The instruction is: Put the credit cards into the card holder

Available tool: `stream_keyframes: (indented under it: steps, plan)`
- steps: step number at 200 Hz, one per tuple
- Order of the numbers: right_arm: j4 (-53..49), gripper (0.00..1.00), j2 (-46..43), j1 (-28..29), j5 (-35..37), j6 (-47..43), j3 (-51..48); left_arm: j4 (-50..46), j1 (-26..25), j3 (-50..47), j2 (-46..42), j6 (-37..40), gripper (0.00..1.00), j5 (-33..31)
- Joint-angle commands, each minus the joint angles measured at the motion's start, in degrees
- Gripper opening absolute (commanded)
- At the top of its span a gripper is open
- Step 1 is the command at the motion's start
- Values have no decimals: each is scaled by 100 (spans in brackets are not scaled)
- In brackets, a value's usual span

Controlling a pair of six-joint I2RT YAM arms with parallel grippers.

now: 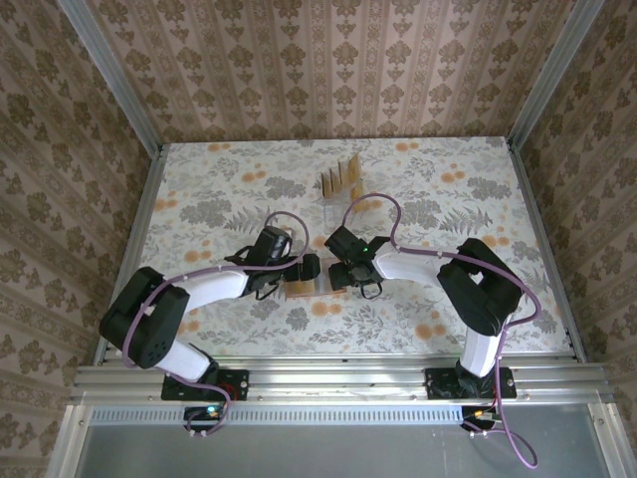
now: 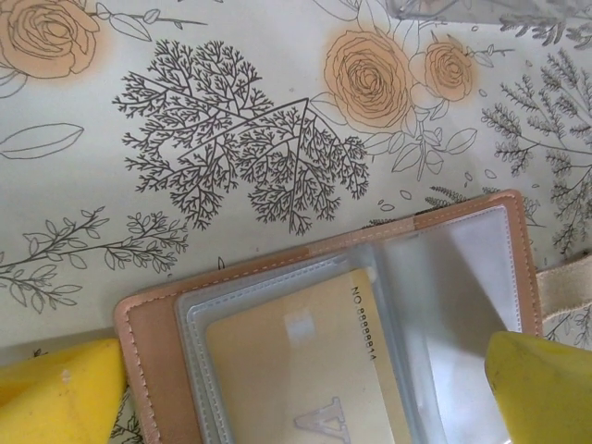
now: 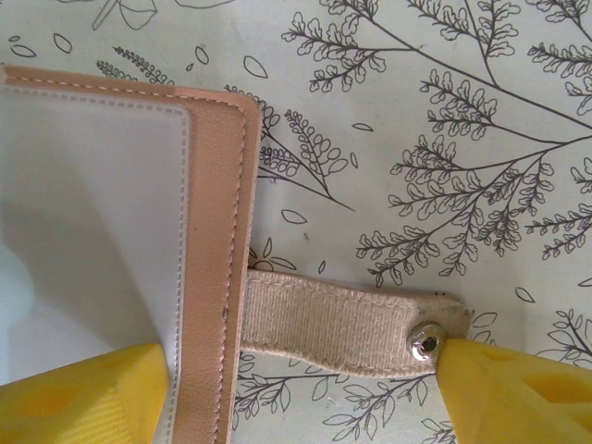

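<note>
Card holder [image 1: 302, 288] lies open and flat on the floral table [image 1: 199, 199], front middle, between the two arms. From the top we see the left pincer [image 1: 307, 267] over its left part and the right pincer [image 1: 345, 276] over its right part. In the left wrist view the left pincer [image 2: 301, 370] is spread wide, with its yellow fingers [image 2: 55, 393] on either side of the open leaf [image 2: 453, 277] and gripping nothing. One tan credit card [image 2: 277, 351] sits in a clear pocket there, number print facing up. A clear plastic edge [image 2: 453, 11] shows at the top of that view. In the right wrist view the right pincer [image 3: 301, 370] is also spread. One finger [image 3: 83, 393] is over the clear pocket by the leather border [image 3: 213, 231]. The other is against the snap [image 3: 426, 341] at the end of the tan strap [image 3: 333, 324]. We cannot tell whether either presses down. More credit cards [image 1: 339, 177] stand on edge at the far middle of the table, well apart from the arms, and one [image 1: 368, 206] lies flat just beside them.
</note>
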Motion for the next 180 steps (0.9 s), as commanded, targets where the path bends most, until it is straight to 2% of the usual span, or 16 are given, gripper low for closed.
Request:
stream_keyframes:
  steps: [1,61,114,180]
  plan:
    - [98,78,410,44,-114,157,-133,336,-41,-105,-303,-214,100,318]
    - [148,78,436,45,-131,151,-175,662,-148,-195,-860,-453,100,382]
    - [162,78,371,39,-233,157,-158,864,-419,59,-694,-580,100,355]
    - [-104,79,-365,-1,-411,45,131,960,-515,207,-519,-642,100,329]
